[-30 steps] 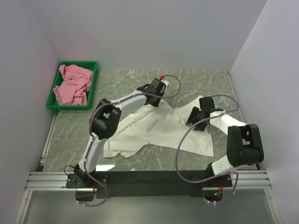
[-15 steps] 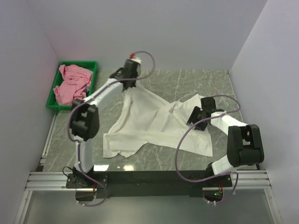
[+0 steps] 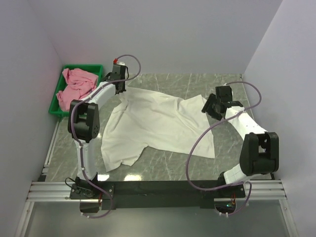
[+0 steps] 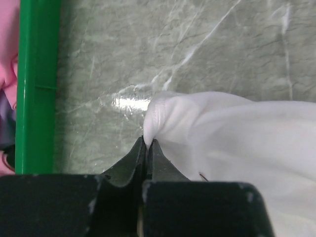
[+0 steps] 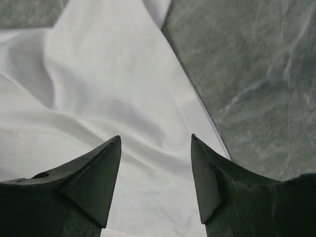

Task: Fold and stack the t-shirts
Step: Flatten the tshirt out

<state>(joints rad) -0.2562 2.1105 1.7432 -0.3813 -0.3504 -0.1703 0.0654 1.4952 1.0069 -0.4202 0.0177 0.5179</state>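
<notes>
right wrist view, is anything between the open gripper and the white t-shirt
Nothing visible stands between them. The right gripper hangs open above the white t-shirt, bare fabric showing between its fingertips. The left gripper is shut on a fold of the same shirt.

Soft, even light; slight glare on the table (image 4: 131, 102).
</notes>
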